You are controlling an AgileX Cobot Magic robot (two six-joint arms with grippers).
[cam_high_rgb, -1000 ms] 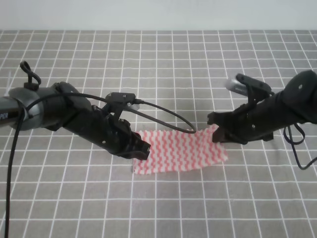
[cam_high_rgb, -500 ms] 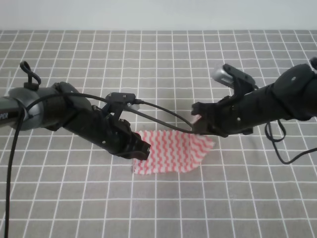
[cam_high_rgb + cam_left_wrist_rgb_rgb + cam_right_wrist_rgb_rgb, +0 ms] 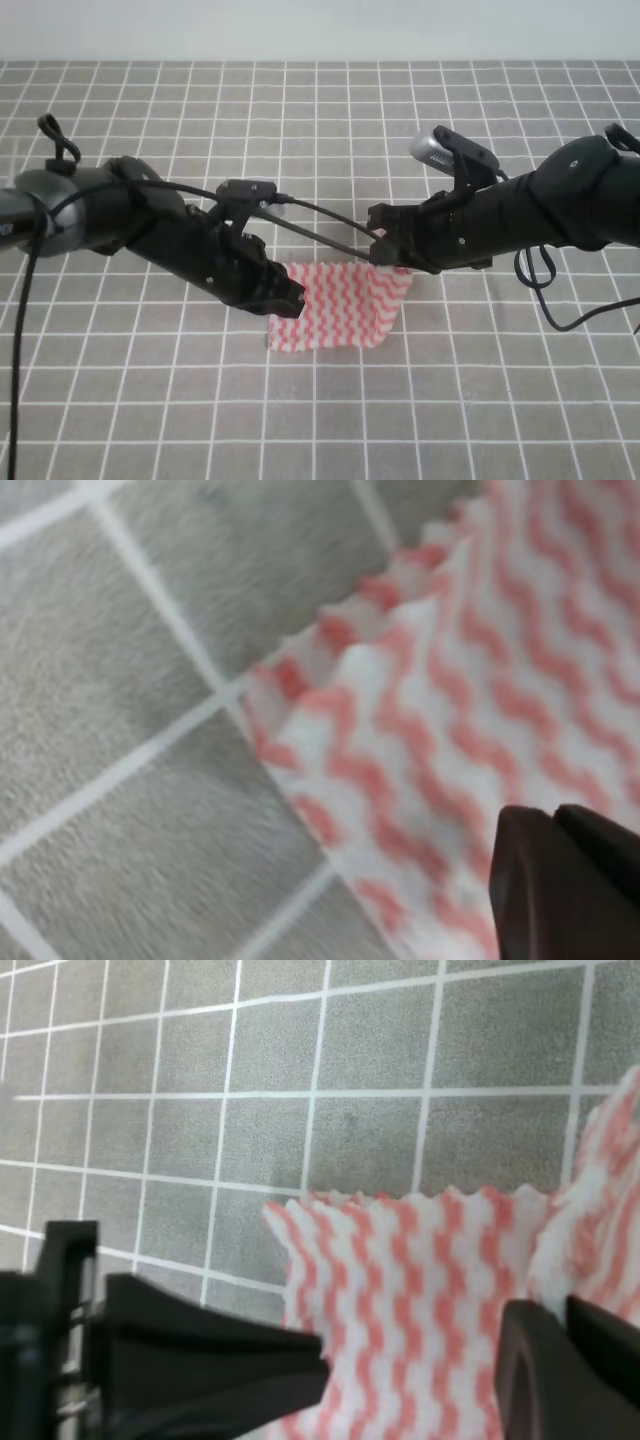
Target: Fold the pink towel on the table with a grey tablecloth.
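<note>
The pink towel (image 3: 335,312) lies on the table with a grey tablecloth (image 3: 320,130), its right part lifted and folded over toward the left. My right gripper (image 3: 385,252) is shut on the towel's raised right edge, just above the cloth. At the towel's left edge my left gripper (image 3: 286,300) stays low with its fingers closed on the fabric. The left wrist view shows the zigzag cloth (image 3: 420,710) with the dark fingertips (image 3: 565,880) together on it. In the right wrist view the towel (image 3: 400,1280) spreads below my right gripper (image 3: 560,1310).
The left arm's black cable (image 3: 330,225) arcs over the towel between both grippers. The left arm's dark body (image 3: 180,1350) shows across the towel in the right wrist view. Gridded grey cloth (image 3: 350,1040) extends all around.
My right gripper has carried the towel's right edge up and leftward, so the towel now looks about three quarters as wide. The left gripper has stayed at the left edge.
</note>
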